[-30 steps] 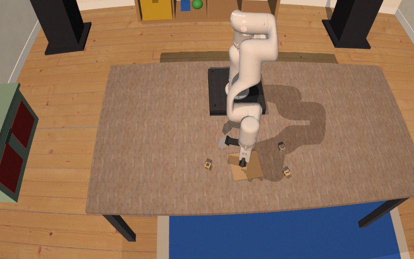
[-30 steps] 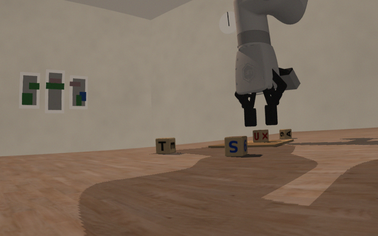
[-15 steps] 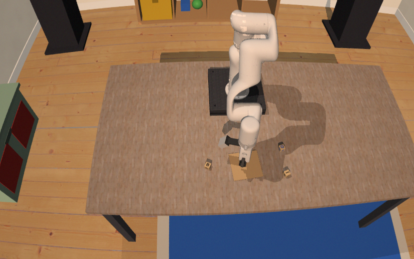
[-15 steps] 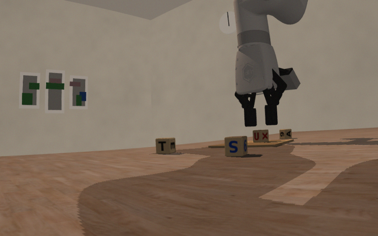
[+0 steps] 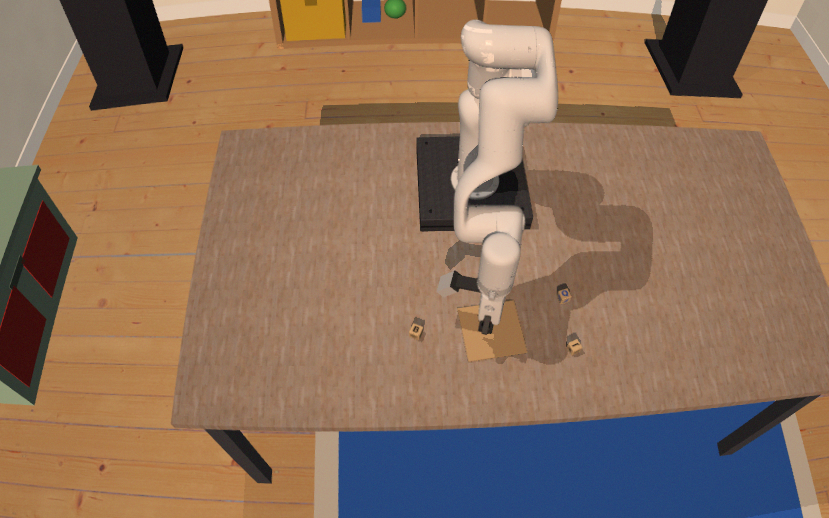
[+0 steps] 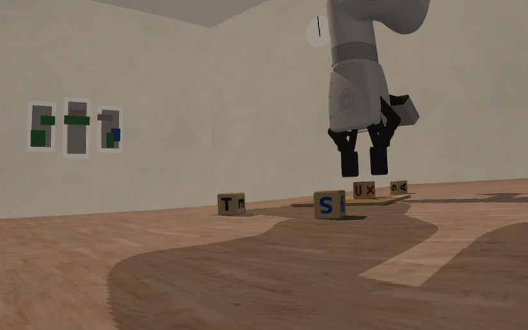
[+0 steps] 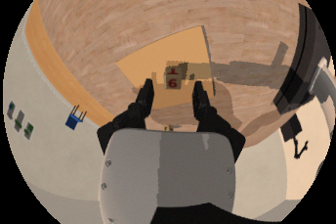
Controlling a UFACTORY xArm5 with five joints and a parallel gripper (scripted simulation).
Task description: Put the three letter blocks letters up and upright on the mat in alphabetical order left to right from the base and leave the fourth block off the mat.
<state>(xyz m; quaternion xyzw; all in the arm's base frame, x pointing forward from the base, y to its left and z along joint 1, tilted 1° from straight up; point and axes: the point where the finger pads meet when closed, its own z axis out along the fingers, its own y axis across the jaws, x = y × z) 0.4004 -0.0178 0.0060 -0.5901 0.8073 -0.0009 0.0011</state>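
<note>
The tan mat (image 5: 493,331) lies flat on the table in front of the robot's base. One block (image 6: 363,190) with a red U and X on its sides sits on the mat; it also shows in the wrist view (image 7: 174,76) with a red mark on top. My gripper (image 6: 363,164) hangs straight above this block, open and empty, with a clear gap between fingertips and block. It also shows in the wrist view (image 7: 171,101). Three blocks lie off the mat: one to the left (image 5: 416,328) and two to the right (image 5: 563,293) (image 5: 574,343).
In the side view a block with T (image 6: 230,203) and a block with a blue S (image 6: 329,204) stand on the table nearer the camera, and a block with 9 and A (image 6: 398,187) stands beyond the mat. The black base plate (image 5: 433,186) lies behind the mat.
</note>
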